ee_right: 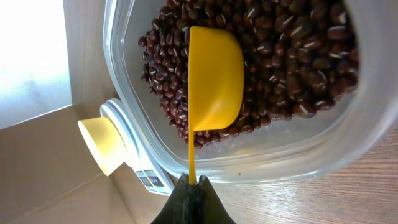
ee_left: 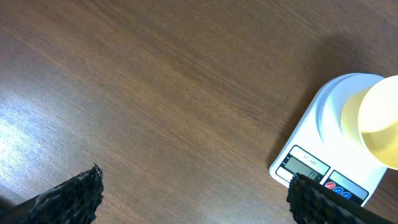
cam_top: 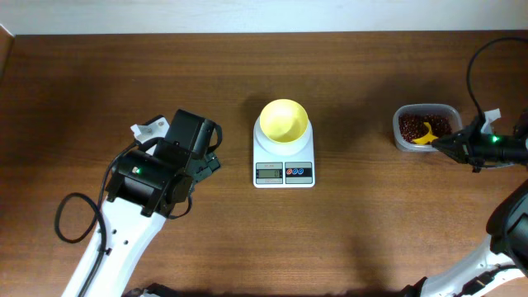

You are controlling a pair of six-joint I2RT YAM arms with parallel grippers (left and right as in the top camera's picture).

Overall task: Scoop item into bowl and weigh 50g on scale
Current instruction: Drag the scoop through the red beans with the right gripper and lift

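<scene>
Now the right claw (ee_right: 191,184) is pinched tight on the thin handle of the yellow scoop (ee_right: 214,78). The scoop's cup sits in the red-brown beans (ee_right: 292,56) inside the clear tub (ee_right: 124,99), far to the right on the table (cam_top: 124,74). The yellow bowl (cam_top: 284,120) stands on the white scale (cam_top: 284,172) in the middle. The left claw (ee_left: 196,196) is wide open and holds nothing, just left of the scale.

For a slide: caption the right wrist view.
Right gripper holds yellow scoop by its handle inside the clear container of beans.
</scene>
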